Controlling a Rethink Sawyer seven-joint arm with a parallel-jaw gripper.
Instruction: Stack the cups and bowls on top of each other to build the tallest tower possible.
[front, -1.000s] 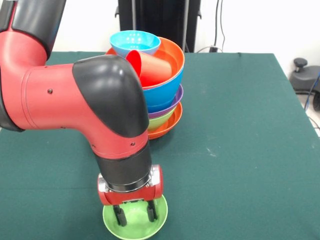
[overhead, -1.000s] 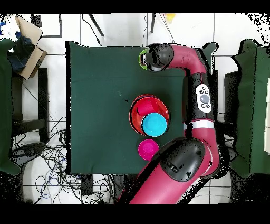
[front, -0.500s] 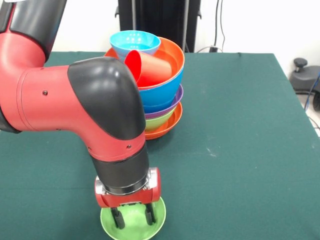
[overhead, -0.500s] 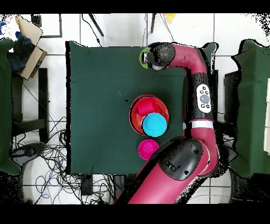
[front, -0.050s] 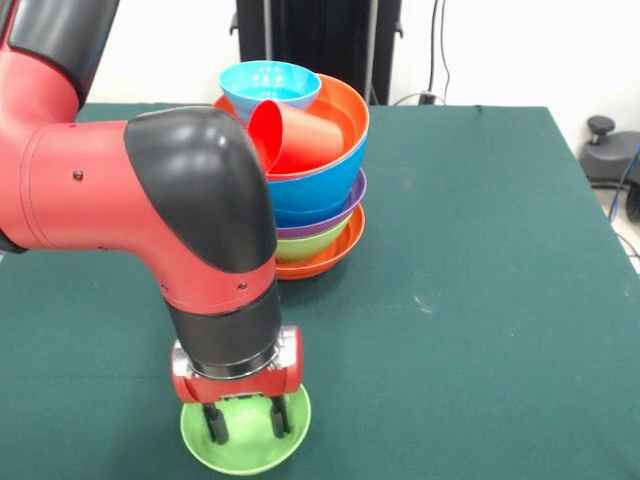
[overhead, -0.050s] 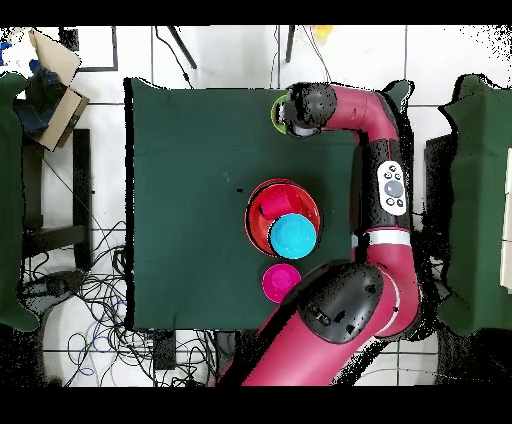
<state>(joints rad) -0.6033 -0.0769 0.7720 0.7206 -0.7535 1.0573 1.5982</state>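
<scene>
A green bowl (front, -0.050s: 245, 445) sits upright at the near edge of the table, seen as a green crescent (overhead, -0.050s: 276, 110) from overhead. My gripper (front, -0.050s: 247, 422) reaches down into it, open, both fingers inside the rim. The tower (front, -0.050s: 325, 200) stands further back: a wide orange bowl (front, -0.050s: 335, 255) as base, then green, purple and blue bowls and an orange bowl (front, -0.050s: 350, 110) on top. A red cup (front, -0.050s: 300, 138) lies tilted in that top bowl, with a light blue bowl (front, -0.050s: 270, 82) propped on its back rim. A magenta bowl (overhead, -0.050s: 281, 282) stands alone beside the tower.
The table (front, -0.050s: 480, 260) carries a dark green cloth. My thick red and black arm (front, -0.050s: 150, 200) crosses in front of the tower's left side. Cardboard boxes (overhead, -0.050s: 50, 80) and cables lie on the floor off the table.
My gripper has slid left in the front view, and the green bowl has moved along with it. The tower has not moved.
</scene>
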